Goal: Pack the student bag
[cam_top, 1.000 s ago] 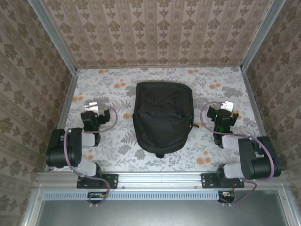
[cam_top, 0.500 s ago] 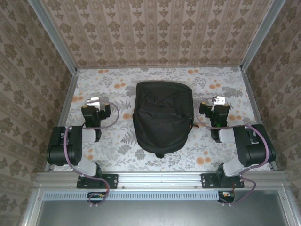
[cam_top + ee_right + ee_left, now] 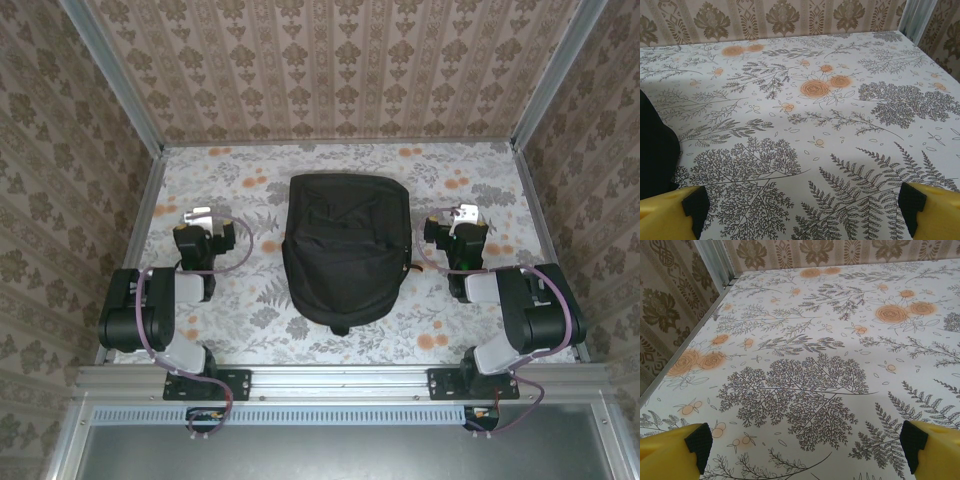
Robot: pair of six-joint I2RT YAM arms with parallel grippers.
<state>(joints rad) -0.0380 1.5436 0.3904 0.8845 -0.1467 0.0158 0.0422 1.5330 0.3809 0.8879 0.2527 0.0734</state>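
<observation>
Both sit low in frame, jaws spread wide: left gripper (image 3: 198,214) at left, right gripper (image 3: 466,213) at right, above the floral table (image 3: 240,160); the bag (image 3: 345,250) lies at centre between them; papered walls (image 3: 330,70) fill the top

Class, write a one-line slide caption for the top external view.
Black backpack lies on the floral table between the open left gripper and open right gripper, neither touching it.

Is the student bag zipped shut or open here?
Shut, as far as the top view shows: the student bag lies flat on the table, its black fabric unbroken, with no gap or interior visible.
</observation>
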